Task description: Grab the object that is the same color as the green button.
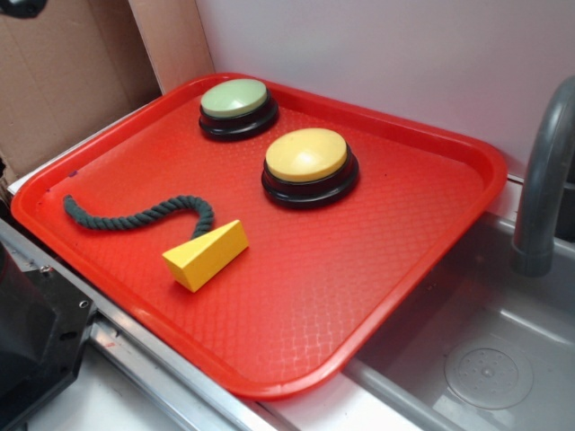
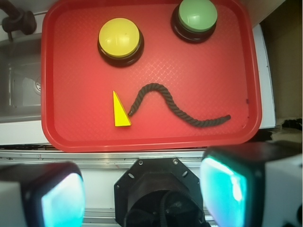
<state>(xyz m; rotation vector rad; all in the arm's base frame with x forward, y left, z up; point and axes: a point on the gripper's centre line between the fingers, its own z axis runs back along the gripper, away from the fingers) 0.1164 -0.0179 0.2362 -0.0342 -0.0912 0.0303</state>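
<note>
While the claw [image 2: 142,194] hangs with its fingers apart and empty at the near edge of the red tray [image 2: 85,137], the dark green rope [image 2: 175,105] lies in a wavy line on the tray floor. One rope end sits just beside the yellow wedge [image 2: 120,111]. The green button [image 2: 195,18] and the yellow button [image 2: 120,39] stand at the tray's far side, well apart from the rope.
</note>
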